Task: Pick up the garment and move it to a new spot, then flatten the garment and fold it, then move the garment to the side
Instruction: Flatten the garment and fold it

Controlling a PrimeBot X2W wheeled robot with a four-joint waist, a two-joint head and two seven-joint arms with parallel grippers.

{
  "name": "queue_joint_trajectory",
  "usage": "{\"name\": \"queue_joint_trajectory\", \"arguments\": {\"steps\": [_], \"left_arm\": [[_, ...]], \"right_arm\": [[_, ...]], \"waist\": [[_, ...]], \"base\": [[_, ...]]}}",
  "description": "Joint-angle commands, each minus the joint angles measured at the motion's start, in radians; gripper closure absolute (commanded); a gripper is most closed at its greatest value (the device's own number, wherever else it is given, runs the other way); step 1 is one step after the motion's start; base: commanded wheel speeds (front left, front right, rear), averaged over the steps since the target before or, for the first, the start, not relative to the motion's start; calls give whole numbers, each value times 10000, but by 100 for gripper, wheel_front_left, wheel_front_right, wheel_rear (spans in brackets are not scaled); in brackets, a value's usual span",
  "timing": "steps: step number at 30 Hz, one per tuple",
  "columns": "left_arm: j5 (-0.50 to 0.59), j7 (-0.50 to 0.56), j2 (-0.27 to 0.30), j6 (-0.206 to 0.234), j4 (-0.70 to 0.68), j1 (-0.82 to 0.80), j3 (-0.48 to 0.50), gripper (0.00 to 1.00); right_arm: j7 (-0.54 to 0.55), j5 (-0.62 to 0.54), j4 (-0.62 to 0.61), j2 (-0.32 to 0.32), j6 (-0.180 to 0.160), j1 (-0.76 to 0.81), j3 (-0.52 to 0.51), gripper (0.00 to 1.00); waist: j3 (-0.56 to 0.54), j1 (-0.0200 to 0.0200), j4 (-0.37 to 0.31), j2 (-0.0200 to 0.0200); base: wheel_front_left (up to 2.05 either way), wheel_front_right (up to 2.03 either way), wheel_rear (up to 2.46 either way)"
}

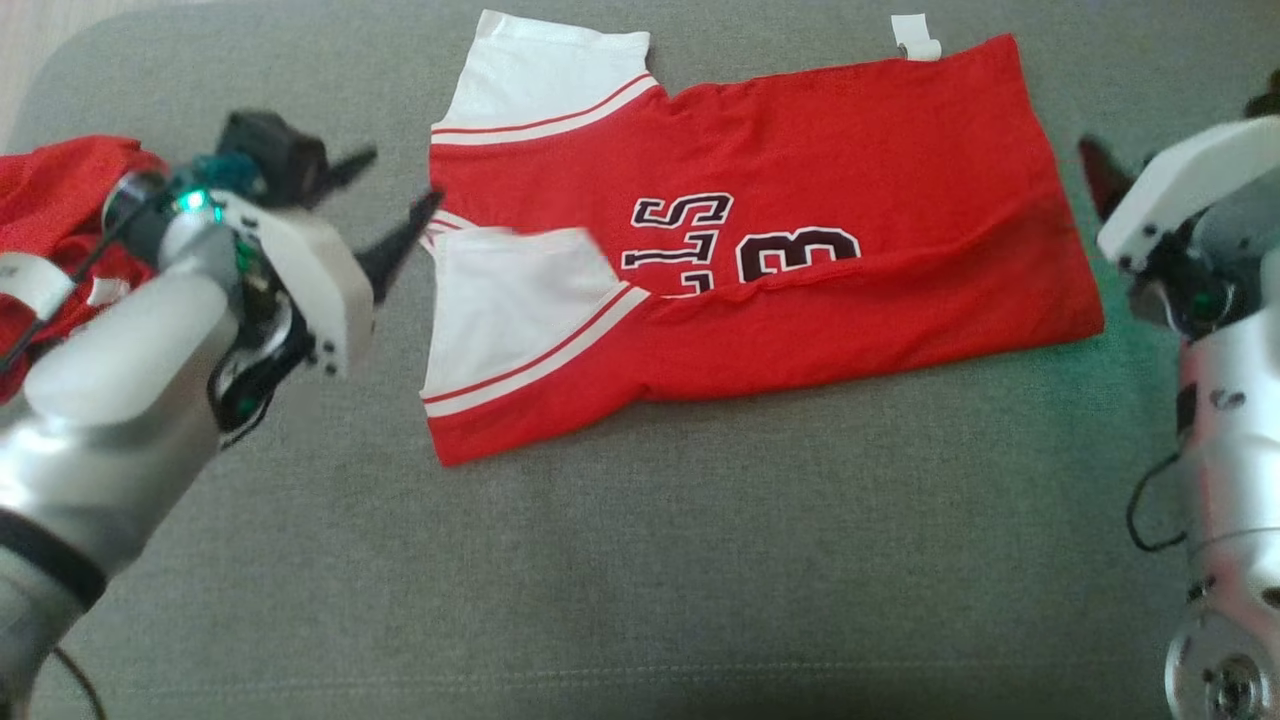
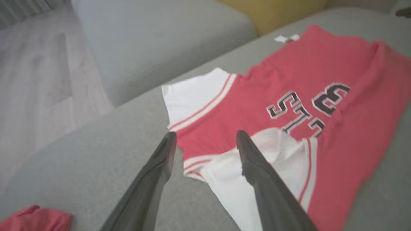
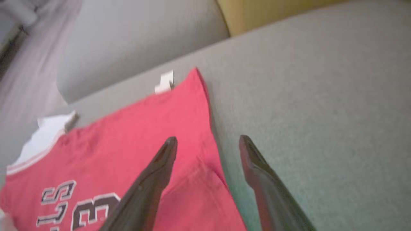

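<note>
Well, my left jaws and my right jaws both stand wide apart with nothing between them. The garment (image 1: pixel 800 290), a red jersey with white sleeves, lies spread along the far edge of the grey sofa seat (image 1: pixel 700 560). Its sleeves point toward the left edge and its hem toward the right edge. It looks doubled lengthwise already, since the fold line cuts across the dark lettering. A white sleeve (image 1: pixel 520 300) is laid over the red on the side toward the front edge.

My left jaws hover just beside the sleeve end, one tip above that white sleeve. Whether it touches the cloth I cannot tell. My right jaws straddle the hem edge, one tip above the red and the other above bare seat. A second red cloth (image 1: pixel 60 190) sits bunched at the left edge, partly under my left arm.

I judge the jersey light, soft and limp. It will sag wherever I do not hold it, and the stacked layers may slide over each other. So I would pinch through every layer at once, low against the seat: at the sleeve-end corner (image 1: pixel 445 440) toward the front edge, and at the hem corner (image 1: pixel 1085 325). A grip on the top layer alone would peel the fold open.
</note>
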Motion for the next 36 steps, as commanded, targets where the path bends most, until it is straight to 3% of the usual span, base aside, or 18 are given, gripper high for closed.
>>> {"name": "queue_joint_trajectory", "arguments": {"steps": [1, 4, 7, 12, 19, 27, 36], "left_arm": [[121, -655, 40, 205, 206, -694, 693, 0], [32, -1369, -445, 616, 686, -665, 1211, 0], [-102, -1582, -848, 1101, 689, -402, 2123, 0], [747, -1598, -1325, 2043, -999, 1189, 4840, 0], [2423, -1600, -2684, 2760, -3128, 4887, 7731, 0], [4184, -1601, -3928, 2674, -3447, 7615, 8390, 0], [5165, -1602, -4304, 2678, -1568, 7940, 8552, 0]], "right_arm": [[-768, 18, -312, 153, -7, -504, 78, 0], [-2123, 220, -327, 182, -7, -437, 304, 0], [-3353, 465, -579, 11, -7, 21, 1286, 0], [-5069, 1168, -1382, -504, -7, 1399, 2841, 0], [-6780, 1146, -2657, -959, -7, 3911, 3997, 0], [-7441, 234, -3954, -429, -7, 5911, 3253, 0], [-7441, -776, -5049, 423, -7, 6787, 2489, 0]], "waist": [[-20, 0, 17, 0], [-168, 0, 82, 0], [-408, 0, 161, 0], [-932, 0, 275, 0], [-1765, 0, 396, 0], [-2189, 0, 477, 0], [-2065, 0, 95, 0]], "base": [[0, 0, 0], [0, 0, 0], [0, 0, 0], [0, 0, 0], [0, 0, 0], [0, 0, 0], [0, 0, 0]]}}
